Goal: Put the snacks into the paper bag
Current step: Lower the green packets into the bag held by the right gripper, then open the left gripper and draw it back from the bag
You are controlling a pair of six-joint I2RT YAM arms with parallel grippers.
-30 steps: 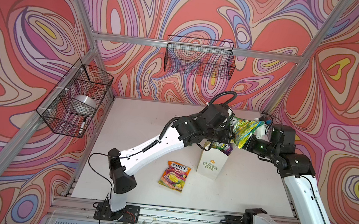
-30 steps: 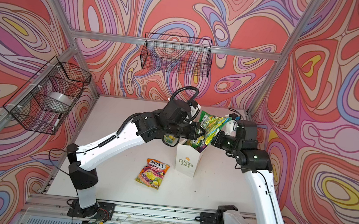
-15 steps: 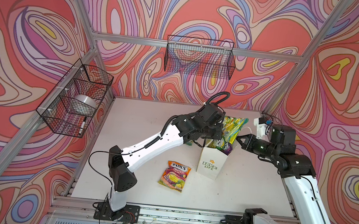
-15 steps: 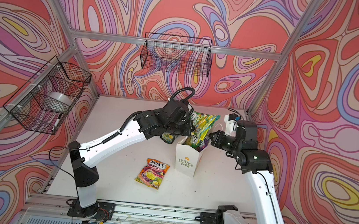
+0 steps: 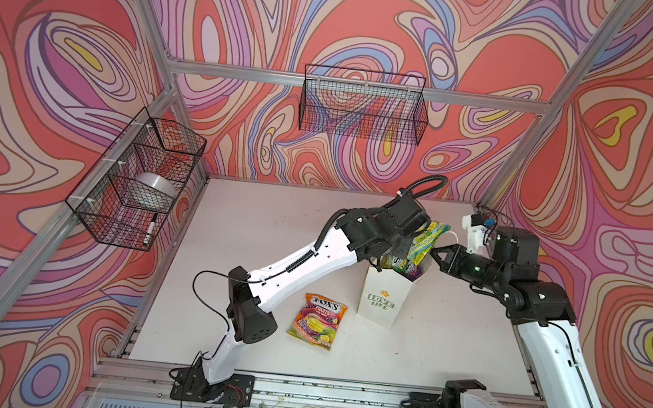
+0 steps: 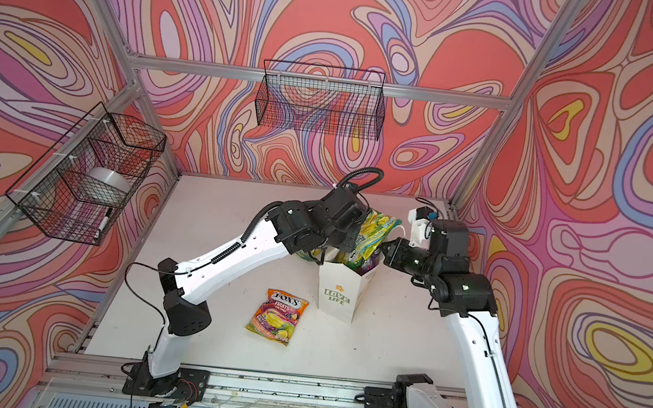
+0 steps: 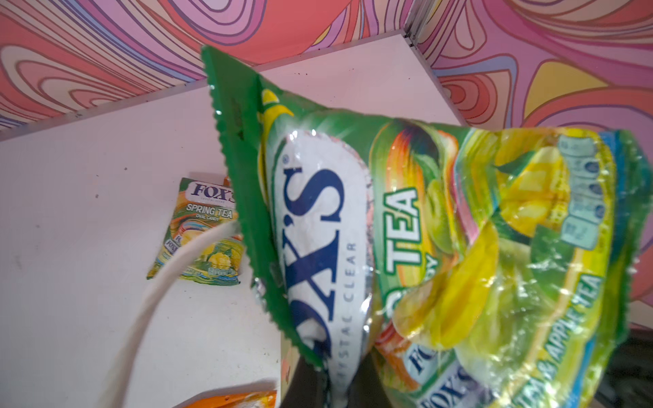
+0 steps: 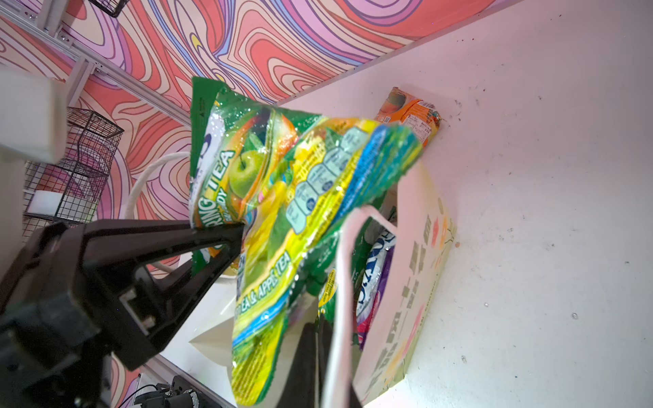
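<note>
The white paper bag [image 5: 381,299] [image 6: 339,294] [image 8: 420,268] stands upright at mid-table with several snacks inside, one of them purple [image 8: 374,268]. My left gripper [image 7: 334,381] [image 8: 233,233] is shut on a green-yellow FOX'S packet [image 5: 422,245] [image 6: 376,231] [image 7: 388,247], which hangs tilted over the bag's mouth. My right gripper [image 5: 438,254] [image 6: 384,247] [image 8: 316,339] is shut at the bag's right rim, on its white cord handle [image 8: 344,282]. An orange FOX'S packet [image 5: 317,321] [image 6: 277,316] lies flat in front of the bag.
Behind the bag lie a green Spring Tea packet [image 7: 201,233] and an orange packet [image 8: 406,116]. One black wire basket [image 5: 363,108] hangs on the back wall. A second wire basket [image 5: 138,188], on the left wall, holds a tape roll and a marker.
The held green packet has shifted a little left and down toward the bag's mouth. The right gripper has stayed at the bag's rim.
</note>
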